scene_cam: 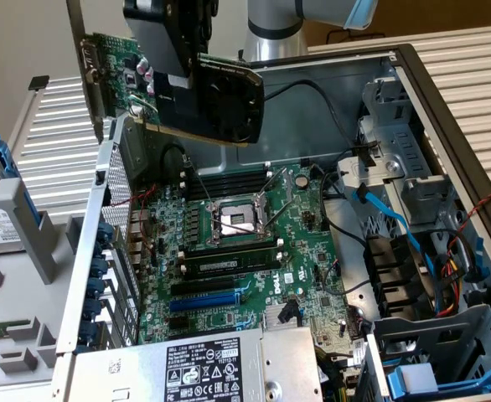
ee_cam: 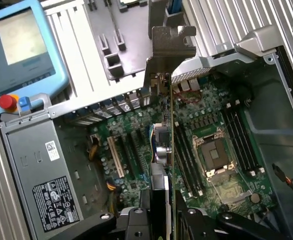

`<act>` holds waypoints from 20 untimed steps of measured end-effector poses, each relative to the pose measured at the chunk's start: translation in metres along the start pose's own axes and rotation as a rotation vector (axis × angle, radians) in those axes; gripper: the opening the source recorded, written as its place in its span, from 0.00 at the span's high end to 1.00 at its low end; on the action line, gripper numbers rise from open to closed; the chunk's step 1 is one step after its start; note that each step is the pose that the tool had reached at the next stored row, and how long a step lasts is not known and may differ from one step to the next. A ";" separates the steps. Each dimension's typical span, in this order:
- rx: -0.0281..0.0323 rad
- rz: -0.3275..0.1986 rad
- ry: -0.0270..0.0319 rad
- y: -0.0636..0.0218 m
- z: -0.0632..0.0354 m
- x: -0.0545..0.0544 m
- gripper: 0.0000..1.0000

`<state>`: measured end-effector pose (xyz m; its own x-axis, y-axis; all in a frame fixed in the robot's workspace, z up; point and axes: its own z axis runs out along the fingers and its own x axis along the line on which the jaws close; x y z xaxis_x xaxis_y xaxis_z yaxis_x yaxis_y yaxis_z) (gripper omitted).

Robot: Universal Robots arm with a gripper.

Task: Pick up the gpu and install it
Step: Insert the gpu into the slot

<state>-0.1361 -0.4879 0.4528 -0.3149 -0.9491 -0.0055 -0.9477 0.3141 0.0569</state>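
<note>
Plainly, the gripper had its fingers clenched on the gpu, which hung in the air above the open computer case, touching nothing else. In the exterior view, the card's long axis ran from its green-board end at about ten o'clock to its fan end at four o'clock. The motherboard lay toward six o'clock of it, well apart. In the wrist view, the card stood edge-on between the fingers, its end bracket at the far end from them and the motherboard's slots beneath. By count: one gpu with one fan, one gripper, one CPU socket and one blue slot.
</note>
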 end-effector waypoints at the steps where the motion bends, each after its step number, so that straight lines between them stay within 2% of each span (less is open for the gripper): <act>1: 0.0067 -0.016 -0.0014 0.0000 -0.0001 0.000 0.72; 3: 0.0170 -0.050 -0.0033 0.0000 0.0000 0.000 0.72; 5: 0.0203 -0.086 -0.0026 -0.0001 0.0001 0.000 0.72; 11: 0.0204 -0.195 0.0022 -0.0001 0.0011 0.000 0.72; 16: 0.0204 -0.212 0.0029 -0.0001 0.0011 0.000 0.72; 20: 0.0209 -0.283 0.0058 -0.0001 0.0012 0.000 0.72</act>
<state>-0.1361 -0.4879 0.4516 -0.0373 -0.9992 -0.0126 -0.9988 0.0369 0.0333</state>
